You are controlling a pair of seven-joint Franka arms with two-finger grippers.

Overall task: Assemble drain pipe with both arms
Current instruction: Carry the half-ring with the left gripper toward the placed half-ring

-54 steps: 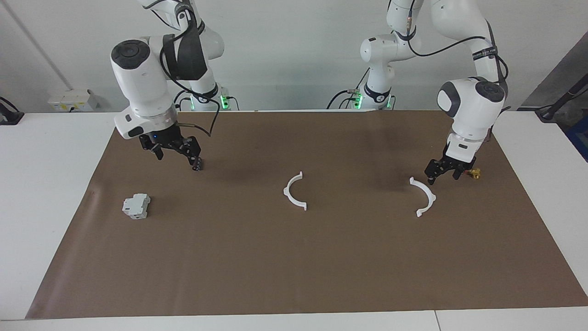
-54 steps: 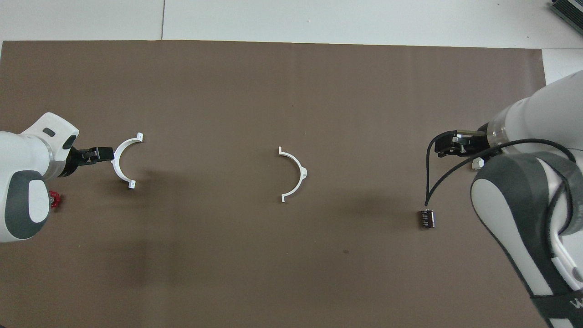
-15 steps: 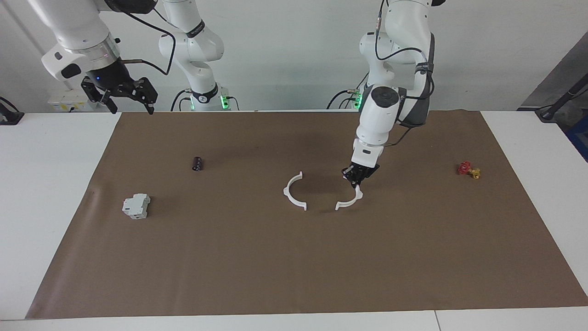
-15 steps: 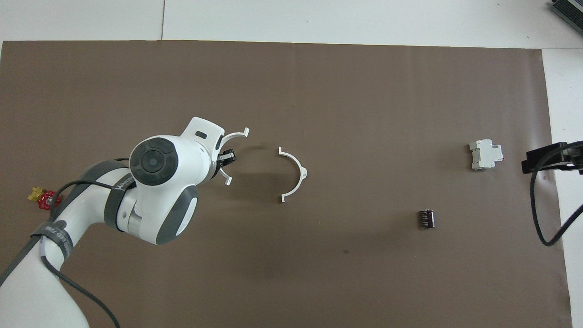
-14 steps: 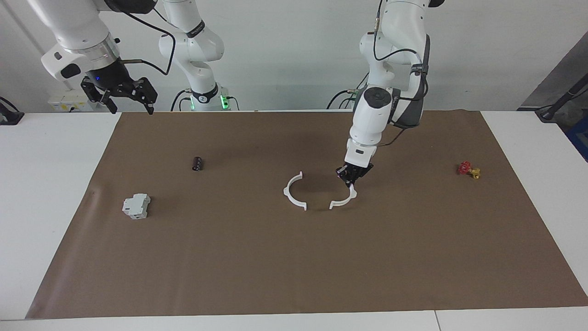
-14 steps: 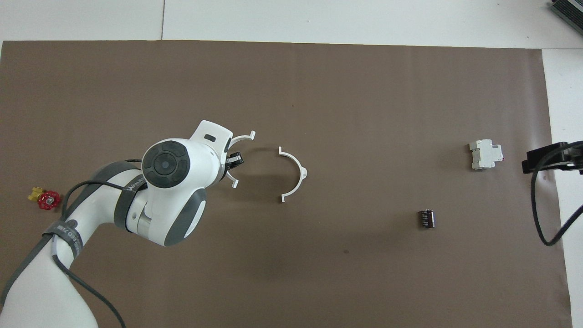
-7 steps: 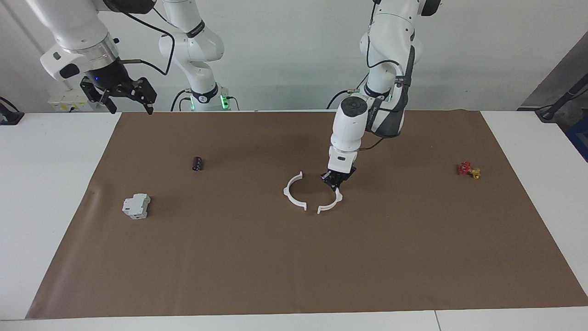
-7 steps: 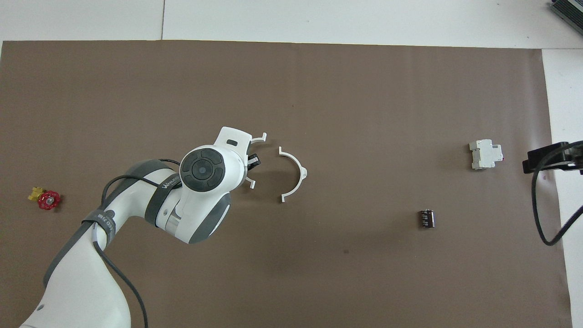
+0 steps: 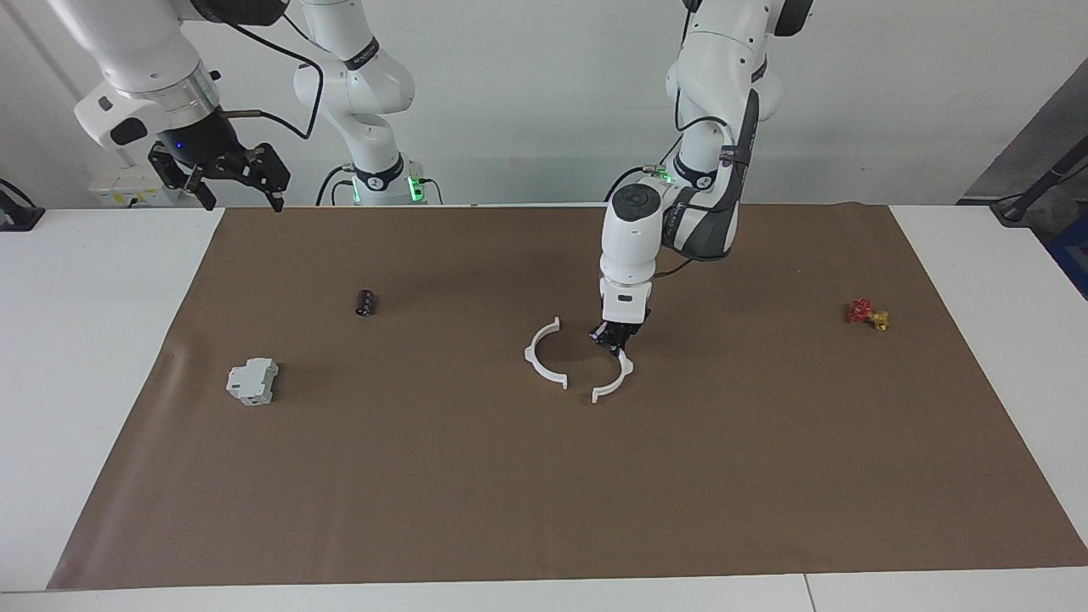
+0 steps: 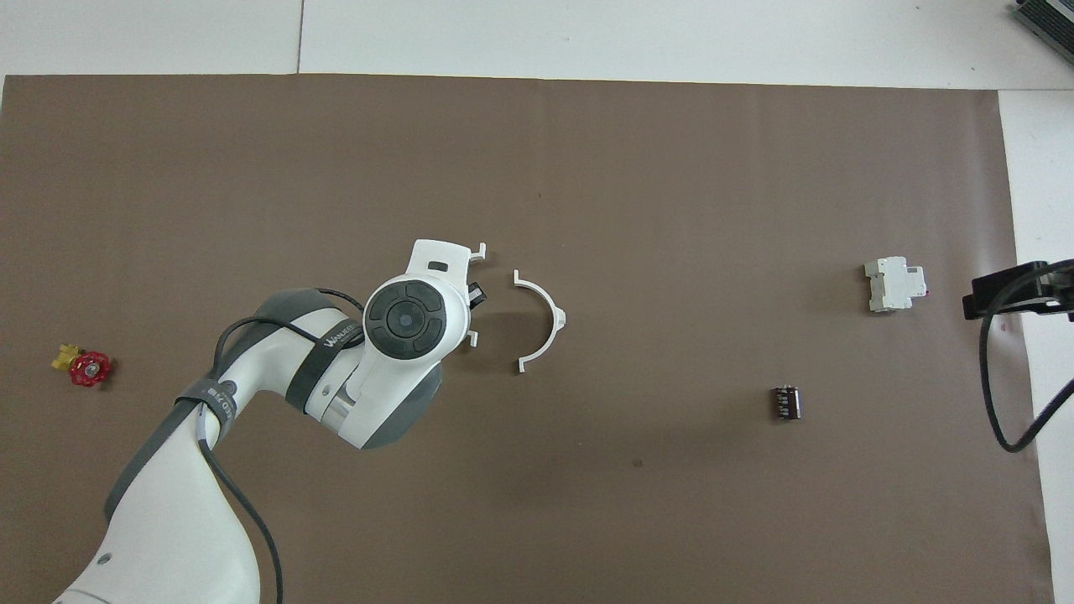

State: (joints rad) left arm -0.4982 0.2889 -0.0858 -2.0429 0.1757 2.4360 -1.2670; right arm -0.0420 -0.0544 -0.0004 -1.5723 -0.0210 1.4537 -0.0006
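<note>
- Currently left gripper (image 9: 618,337) is clamped on one white half-ring (image 9: 615,376), gripping it near the end closer to the robots; fingertips pinched tight on the plastic.
- Held half-ring sits low over the brown mat (image 9: 544,510), mid-table; can't tell if it touches the mat.
- Its open side faces the second half-ring (image 9: 541,355), which lies flat on the mat just beside it, toward the right arm's end.
- Two halves curve toward each other like a ring with gaps; the ends farther from the robots are near each other but apart. Not joined.
- In the overhead view the left arm's wrist covers most of the held half; only its two end tabs (image 10: 480,250) stick out. Free half (image 10: 544,317) fully visible there.
- Right gripper (image 9: 228,174) is up high over the mat edge at the right arm's end, jaws spread wide, holding nothing. That arm is waiting.
- Grey boxy block (image 9: 252,381) on the mat toward the right arm's end, well apart from the rings.
- Small dark cylinder (image 9: 365,302) nearer to the robots than the block, between the block and the rings.
- Small red-and-yellow part (image 9: 867,314) on the mat toward the left arm's end, well apart from everything else.
</note>
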